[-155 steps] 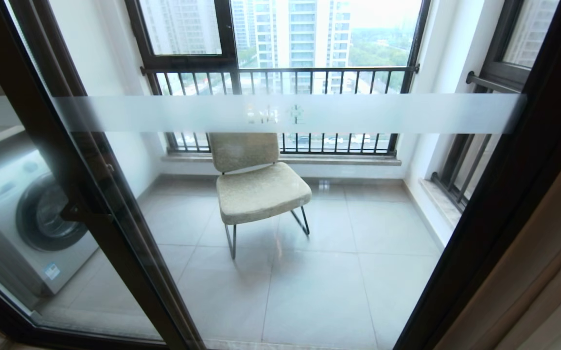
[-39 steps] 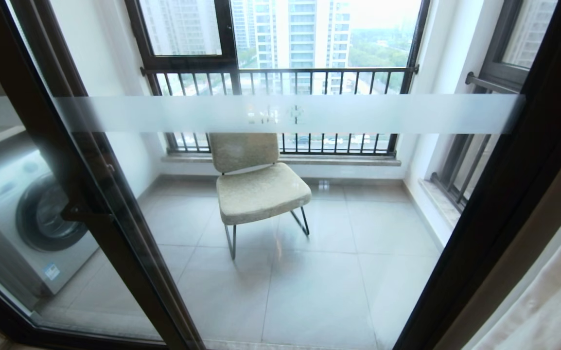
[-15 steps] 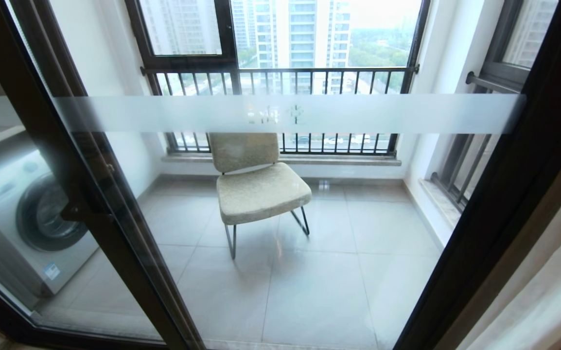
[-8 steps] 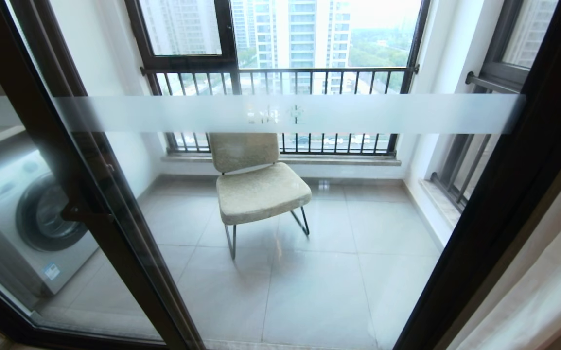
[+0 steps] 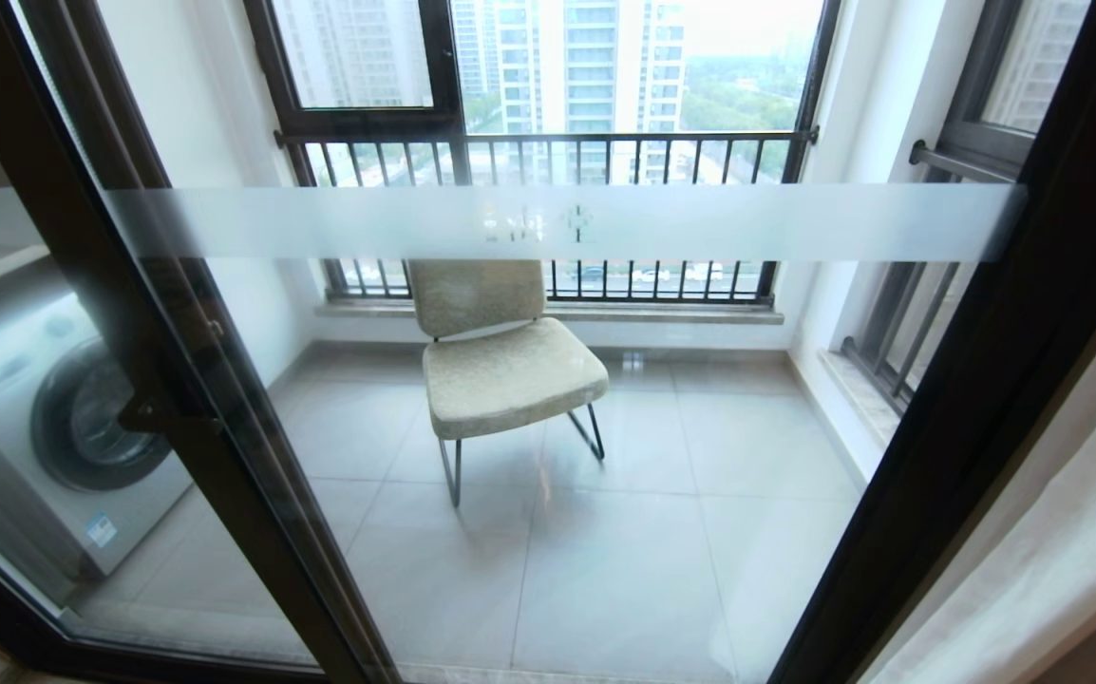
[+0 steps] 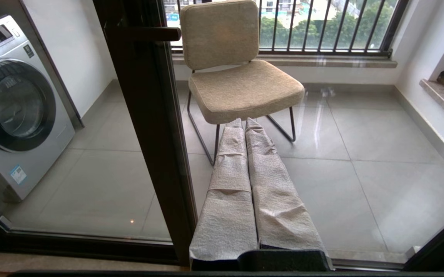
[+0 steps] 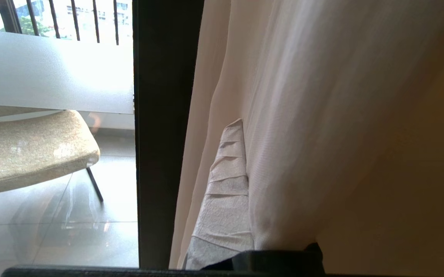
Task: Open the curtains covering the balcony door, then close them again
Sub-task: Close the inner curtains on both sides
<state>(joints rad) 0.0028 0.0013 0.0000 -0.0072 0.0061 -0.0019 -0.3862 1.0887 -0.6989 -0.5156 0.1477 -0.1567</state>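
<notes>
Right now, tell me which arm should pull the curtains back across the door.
The right. Its end effector is shut on the curtains, gathered beside the door frame on the robot's right. The left end effector is shut on nothing, facing bare glass, away from the fabric.

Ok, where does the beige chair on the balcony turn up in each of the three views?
Head view: the chair stands mid-picture behind the glass, below the frosted band.
Left wrist view: upper middle, just beyond the left gripper.
Right wrist view: its seat, legs and the bottom of its backrest, at the left edge.
Shared landmark: the dark door frame.
</notes>
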